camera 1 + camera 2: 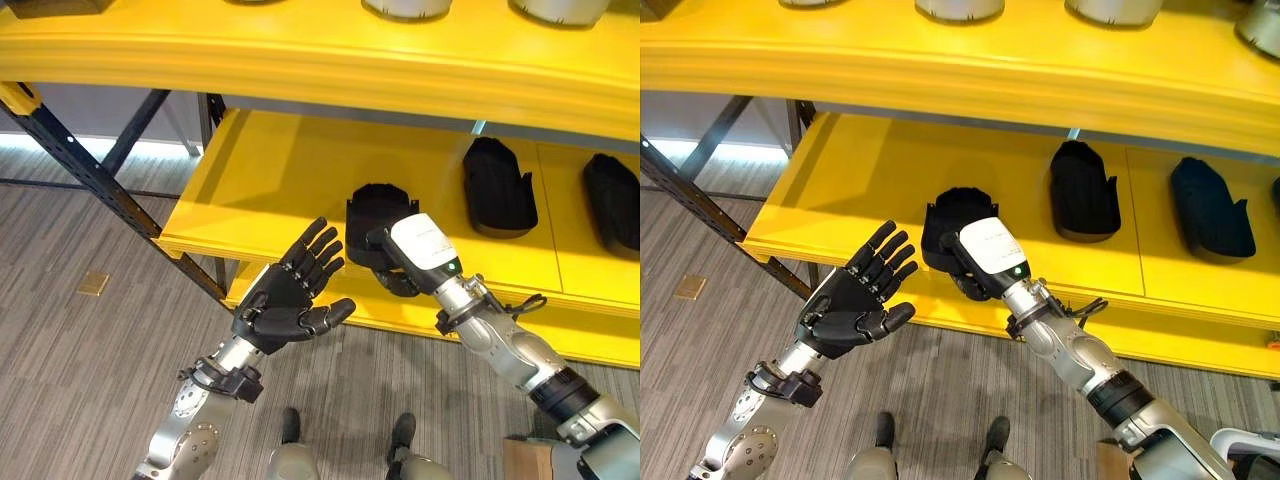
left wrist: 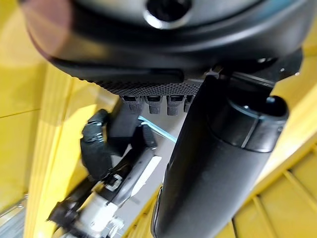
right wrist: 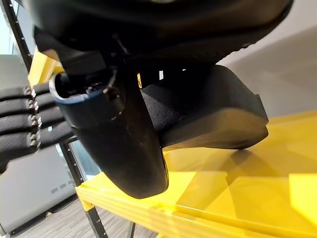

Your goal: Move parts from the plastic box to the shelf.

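Note:
A black moulded part (image 1: 372, 207) is held above the front of the yellow middle shelf (image 1: 262, 180). My right hand (image 1: 402, 268), with a white cover on its back, is shut on the part's near end. The right wrist view has the part (image 3: 218, 114) held clear of the shelf board (image 3: 237, 188), with my thumb (image 3: 116, 144) against its near side. My left hand (image 1: 288, 298) hovers open, palm facing right, just left of the part and in front of the shelf edge. It touches nothing.
Two more black parts (image 1: 498, 188) (image 1: 612, 203) lie further right on the same shelf. Pale round containers (image 1: 405, 8) stand on the upper shelf. A dark steel upright with a diagonal brace (image 1: 80, 165) is at the left. A wooden box corner (image 1: 525, 460) shows low right.

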